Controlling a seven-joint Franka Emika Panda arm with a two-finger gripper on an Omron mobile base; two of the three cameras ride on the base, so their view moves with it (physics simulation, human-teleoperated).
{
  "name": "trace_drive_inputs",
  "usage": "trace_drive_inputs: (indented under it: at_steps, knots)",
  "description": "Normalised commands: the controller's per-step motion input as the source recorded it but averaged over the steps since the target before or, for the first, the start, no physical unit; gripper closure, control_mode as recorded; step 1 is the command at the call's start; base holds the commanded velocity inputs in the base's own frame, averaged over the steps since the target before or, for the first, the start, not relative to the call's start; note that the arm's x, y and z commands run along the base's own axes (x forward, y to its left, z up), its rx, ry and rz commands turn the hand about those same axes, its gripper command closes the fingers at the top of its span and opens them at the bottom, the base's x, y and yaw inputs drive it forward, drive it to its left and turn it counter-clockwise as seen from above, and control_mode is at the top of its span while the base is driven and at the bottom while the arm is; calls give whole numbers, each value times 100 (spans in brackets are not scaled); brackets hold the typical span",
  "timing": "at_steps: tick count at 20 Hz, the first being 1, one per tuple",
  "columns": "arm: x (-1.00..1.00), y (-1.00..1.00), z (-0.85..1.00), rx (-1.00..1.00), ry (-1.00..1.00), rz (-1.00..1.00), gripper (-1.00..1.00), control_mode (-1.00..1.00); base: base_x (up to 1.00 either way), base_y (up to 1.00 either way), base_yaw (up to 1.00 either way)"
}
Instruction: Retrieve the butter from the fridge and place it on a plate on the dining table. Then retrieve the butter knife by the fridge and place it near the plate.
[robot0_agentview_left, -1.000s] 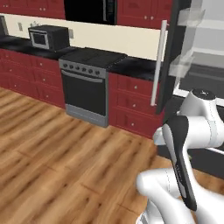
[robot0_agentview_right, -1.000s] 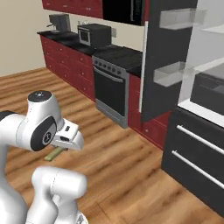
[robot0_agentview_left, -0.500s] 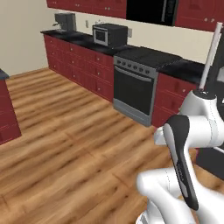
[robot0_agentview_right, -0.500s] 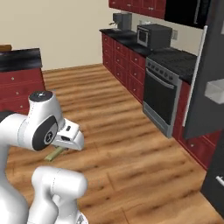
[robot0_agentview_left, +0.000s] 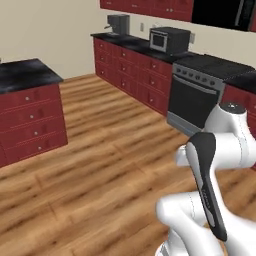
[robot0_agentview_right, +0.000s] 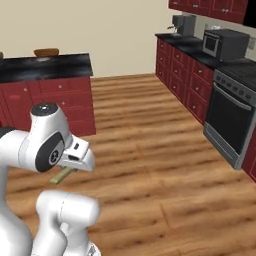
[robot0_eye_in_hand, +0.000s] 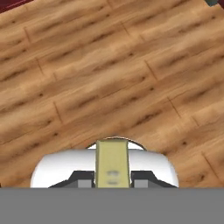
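Observation:
The butter (robot0_eye_in_hand: 112, 162), a thin yellow stick, lies between my gripper's (robot0_eye_in_hand: 112, 178) two dark fingers, which are shut on it. Under it in the hand view is wooden floor. From the right base view, the butter (robot0_agentview_right: 62, 175) pokes out below the white hand, low over the floor in front of the arm. The fridge, plate, dining table and butter knife are out of view.
A black-topped counter with red drawers (robot0_agentview_left: 27, 75) (robot0_agentview_right: 47, 65) stands to the left, a brown stool back showing behind it. Along the far wall run red cabinets, a stove (robot0_agentview_left: 200, 97) (robot0_agentview_right: 232, 117), a microwave (robot0_agentview_left: 170, 39) and a coffee machine (robot0_agentview_left: 117, 22). Open wood floor (robot0_agentview_left: 100, 170) lies between.
The base has turned left, so both views swung. The fridge slid out of the picture on the right, and the red-drawer counter came in on the left. The butter stays gripped.

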Motion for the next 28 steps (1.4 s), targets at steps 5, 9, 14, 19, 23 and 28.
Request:
trace_drive_inputs:
  at_steps: [5,9,14,19,23,28]
  knots:
    - [0,0,0,0,0,0,100,100,100,13,0]
    - [0,0,0,0,0,0,100,100,100,0,-2]
    - [0,0,0,0,0,0,100,100,100,2,-5]
    - [0,0,0,0,0,0,100,100,100,0,-4]
    - [0,0,0,0,0,0,100,100,100,-5,-1]
    - [0,0,0,0,0,0,100,100,100,-33,1]
